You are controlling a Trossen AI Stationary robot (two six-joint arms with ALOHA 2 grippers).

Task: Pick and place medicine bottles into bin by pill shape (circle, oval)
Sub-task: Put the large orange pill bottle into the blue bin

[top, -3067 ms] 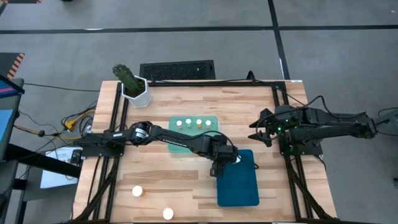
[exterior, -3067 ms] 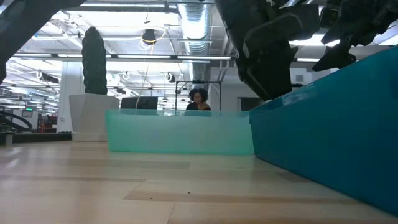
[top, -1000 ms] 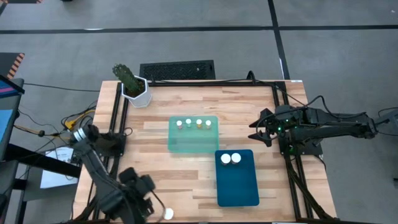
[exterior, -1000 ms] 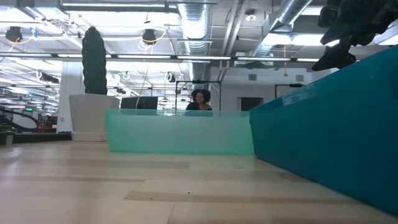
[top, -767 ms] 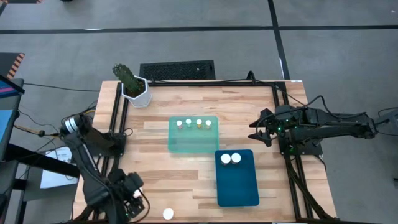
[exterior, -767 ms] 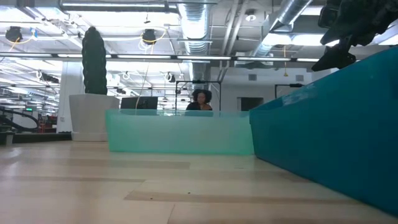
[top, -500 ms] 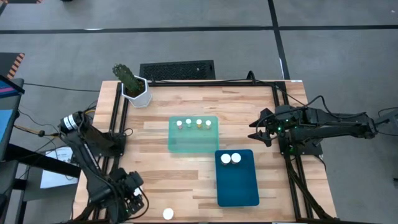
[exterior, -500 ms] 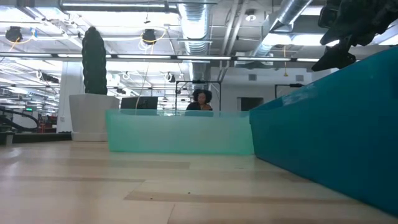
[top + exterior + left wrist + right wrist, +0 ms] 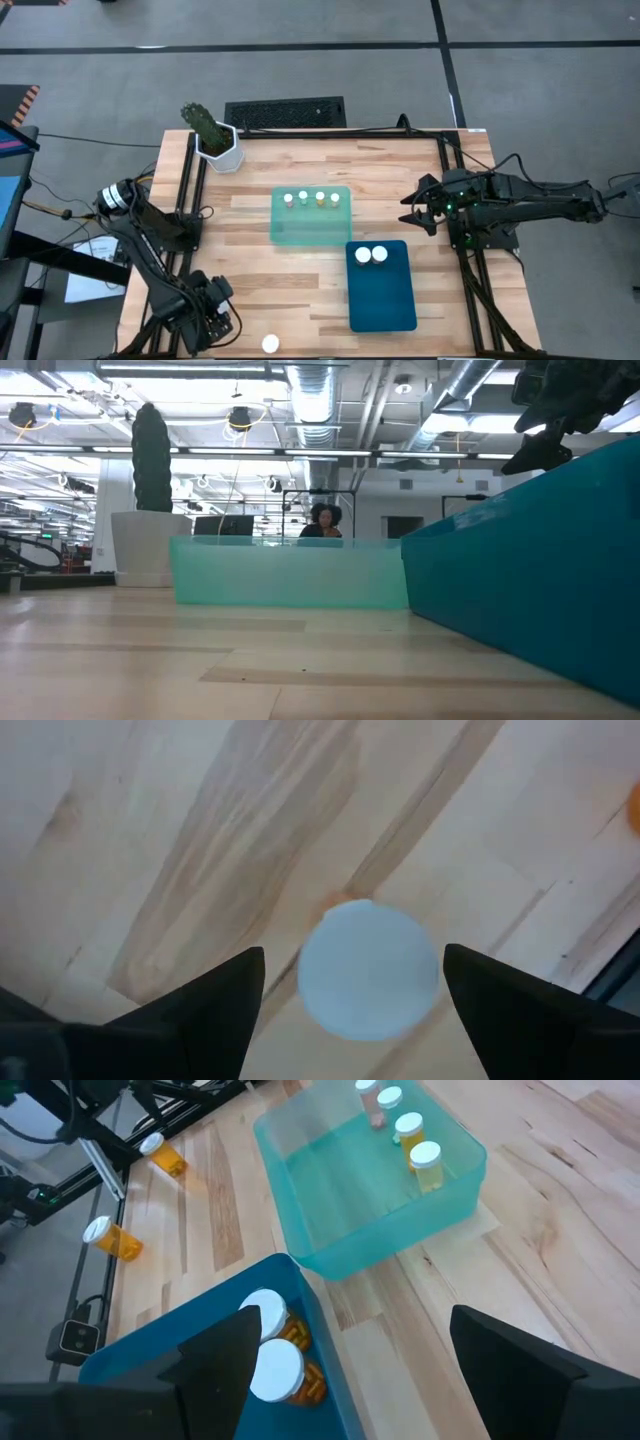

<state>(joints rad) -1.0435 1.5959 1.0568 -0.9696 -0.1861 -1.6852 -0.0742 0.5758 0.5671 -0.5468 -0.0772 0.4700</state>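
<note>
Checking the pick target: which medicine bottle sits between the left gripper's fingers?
The wide white-capped bottle on bare wood under the left gripper; the other loose bottle stands clear of it.

Grey floor [image 9: 300, 70] with dark lines, bright ceiling lights [image 9: 240, 418], exposed ducts [image 9: 310, 385], seated person [image 9: 322, 520]

A potted cactus [image 9: 212, 134] stood at the table's [image 9: 300, 300] far corner, a dark keyboard [image 9: 285, 112] just behind the edge.

White-capped amber bottles [image 9: 283, 1373], dark teal tray [image 9: 383, 300], pale aqua tray [image 9: 310, 228].
</note>
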